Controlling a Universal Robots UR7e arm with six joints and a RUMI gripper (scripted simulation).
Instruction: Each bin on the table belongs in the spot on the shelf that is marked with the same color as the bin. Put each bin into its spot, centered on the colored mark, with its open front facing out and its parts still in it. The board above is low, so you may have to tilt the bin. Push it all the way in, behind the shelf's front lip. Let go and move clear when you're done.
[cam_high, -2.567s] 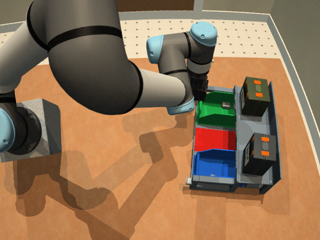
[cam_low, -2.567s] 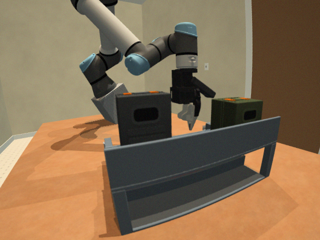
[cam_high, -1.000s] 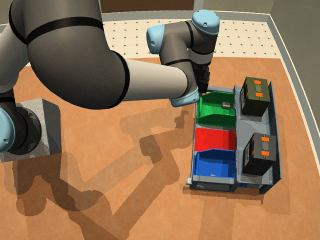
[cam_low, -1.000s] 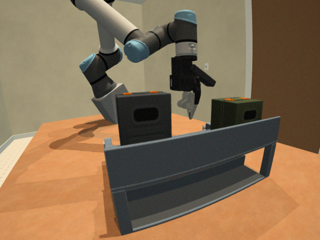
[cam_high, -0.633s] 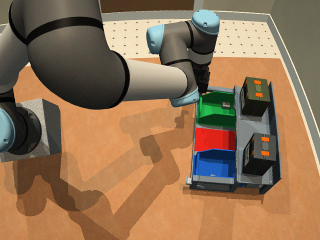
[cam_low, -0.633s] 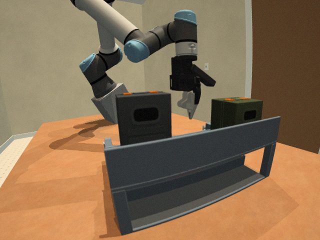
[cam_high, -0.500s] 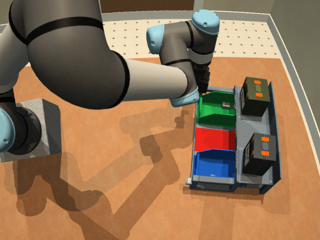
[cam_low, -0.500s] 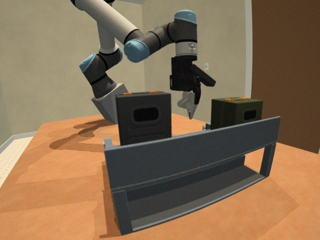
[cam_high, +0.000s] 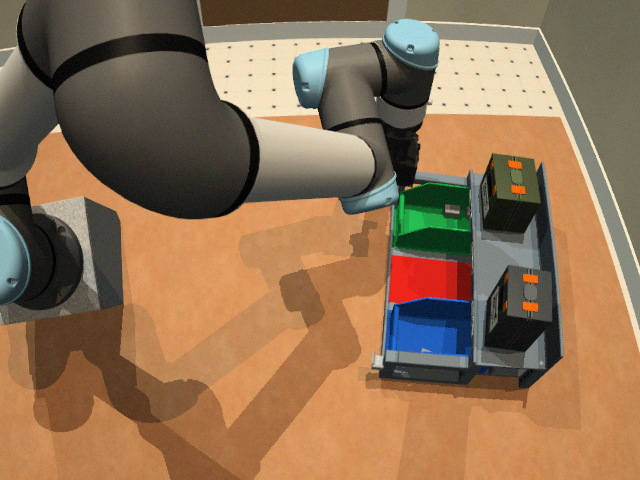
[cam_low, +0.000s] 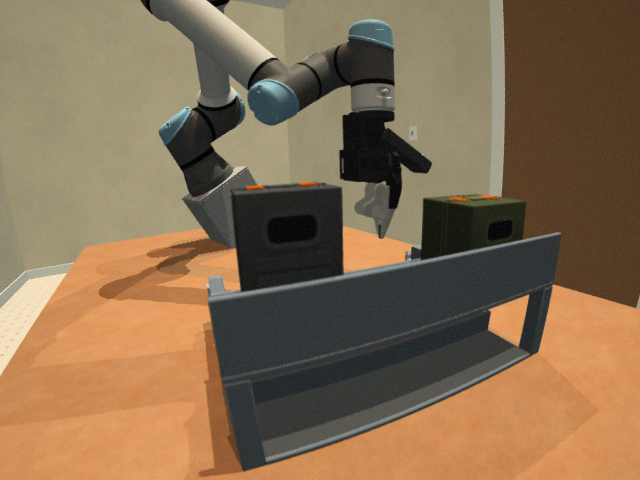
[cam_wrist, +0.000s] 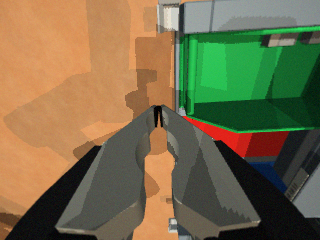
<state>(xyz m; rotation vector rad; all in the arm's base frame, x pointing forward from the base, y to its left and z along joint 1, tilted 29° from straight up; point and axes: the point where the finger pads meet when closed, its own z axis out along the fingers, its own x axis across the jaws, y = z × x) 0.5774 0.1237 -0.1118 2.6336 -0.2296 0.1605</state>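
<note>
the gripper (cam_wrist: 158, 114) hangs above the table (cam_high: 206, 289), just beside the front left corner of the shelf (cam_high: 511, 253), and points down. its two jaws are pressed together at the tips and there is nothing between them.

the green bin (cam_high: 433, 219) sits in the far spot of the shelf's lower board, with its open front toward the arm. a small grey part (cam_high: 452, 209) lies inside it near the back wall. in the wrist view the gripper tips are to the left of the green bin (cam_wrist: 235, 75), not touching it.

the blue bin (cam_high: 429, 328) sits in the near spot. between the two bins is the red mark (cam_high: 429, 279), with no bin on it.

on the top board stand two dark cases with orange clips: a green-grey case (cam_high: 510, 191) at the far end and a black case (cam_high: 519, 304) at the near end. in the exterior view the gripper (cam_low: 381, 227) shows between these two cases, higher than the shelf's back panel (cam_low: 382, 304).
</note>
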